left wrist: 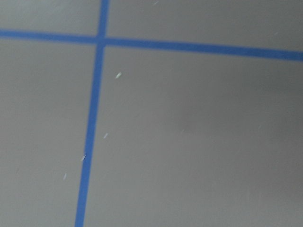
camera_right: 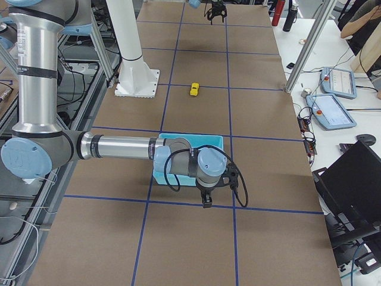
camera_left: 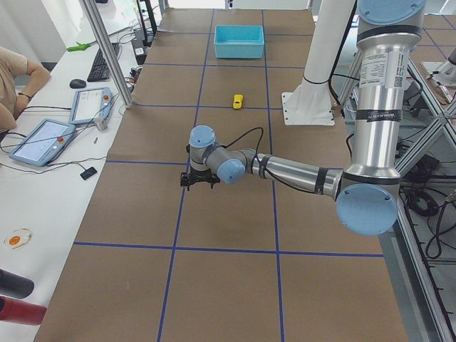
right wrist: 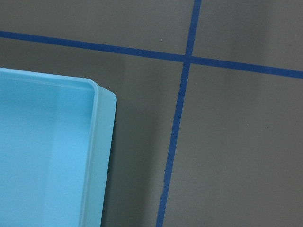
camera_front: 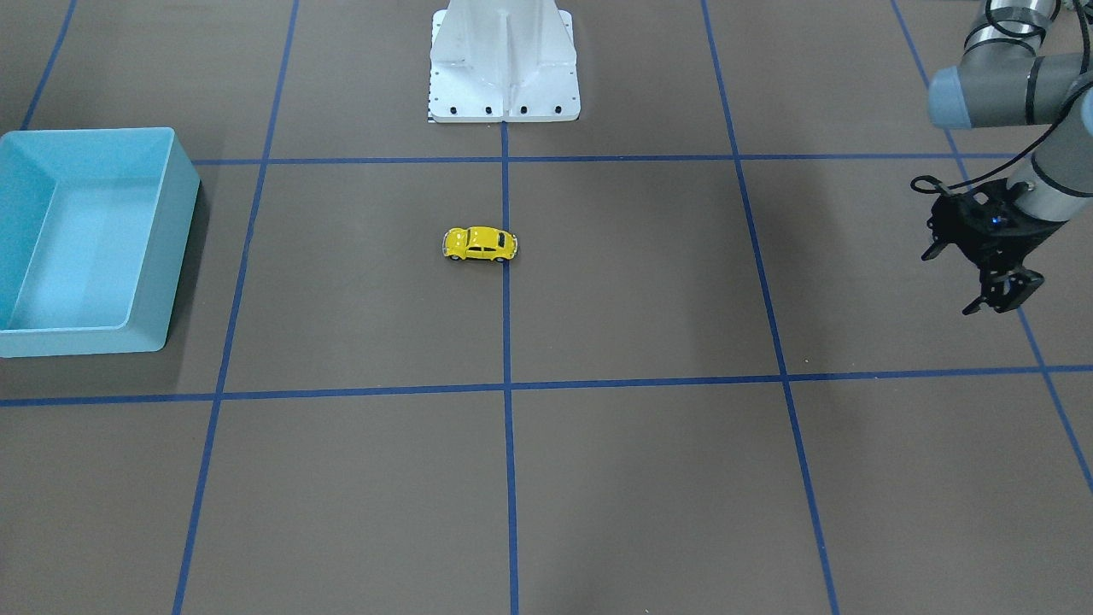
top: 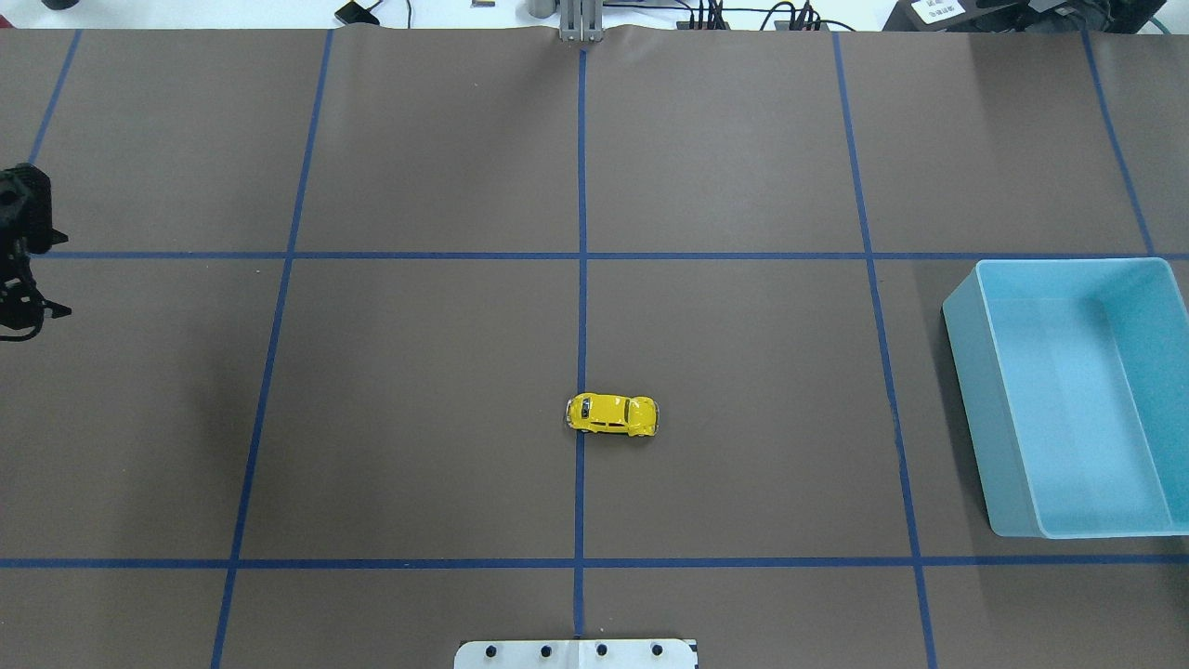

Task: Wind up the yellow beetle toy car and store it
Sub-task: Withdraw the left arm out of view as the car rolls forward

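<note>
The yellow beetle toy car (camera_front: 480, 243) stands on its wheels on the brown mat near the middle of the table, also in the overhead view (top: 612, 414) and both side views (camera_left: 238, 102) (camera_right: 194, 89). My left gripper (camera_front: 971, 275) hangs open and empty above the mat far out on my left side (top: 28, 321) (camera_left: 199, 179), well away from the car. My right gripper (camera_right: 207, 199) shows only in the exterior right view, beside the blue bin (top: 975, 400); it is open. Neither wrist view shows fingers.
The blue bin (camera_front: 178, 243) is empty and stands at my right end of the table; its corner shows in the right wrist view (right wrist: 94, 156). The white robot base (camera_front: 504, 68) is behind the car. Blue tape lines grid the mat. Operators' tablets (camera_left: 43, 139) lie beyond the table's far edge.
</note>
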Controlling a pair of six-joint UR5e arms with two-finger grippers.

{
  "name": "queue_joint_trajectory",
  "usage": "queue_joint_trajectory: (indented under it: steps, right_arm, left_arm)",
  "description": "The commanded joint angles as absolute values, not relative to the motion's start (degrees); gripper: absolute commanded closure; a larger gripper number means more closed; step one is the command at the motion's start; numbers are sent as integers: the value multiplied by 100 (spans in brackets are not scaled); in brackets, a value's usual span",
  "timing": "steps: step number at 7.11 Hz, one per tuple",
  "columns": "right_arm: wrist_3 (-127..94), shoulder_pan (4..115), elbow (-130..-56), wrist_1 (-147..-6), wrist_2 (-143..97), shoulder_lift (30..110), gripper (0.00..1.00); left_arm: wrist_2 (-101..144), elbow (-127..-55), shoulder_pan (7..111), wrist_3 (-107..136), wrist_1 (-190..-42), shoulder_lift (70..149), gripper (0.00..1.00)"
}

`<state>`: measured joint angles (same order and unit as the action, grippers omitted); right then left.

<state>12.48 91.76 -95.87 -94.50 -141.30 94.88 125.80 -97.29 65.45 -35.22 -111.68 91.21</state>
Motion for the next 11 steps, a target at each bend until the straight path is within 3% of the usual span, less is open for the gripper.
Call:
queue_joint_trajectory:
  steps: [1, 3, 6, 11]
  right_arm:
    - [1248, 9630, -10026, -9554, -14159, 9501, 0]
    - [1239, 10002, -10528, -10052, -14194, 9475, 0]
    - [1002, 9459, -10925, -10072, -14203, 8801, 0]
    - [1011, 7834, -10880, -10011, -14107, 7535, 0]
  left_arm:
    - [12806, -9599, 7589, -3507, -10243, 9114, 0]
    - [13058, -9335, 8477, -3507, -9593, 9105, 0]
    - [13524, -8957, 9341, -2285, -9483, 9036, 0]
    - [13614, -8825, 9360, -1108, -9737, 9044, 0]
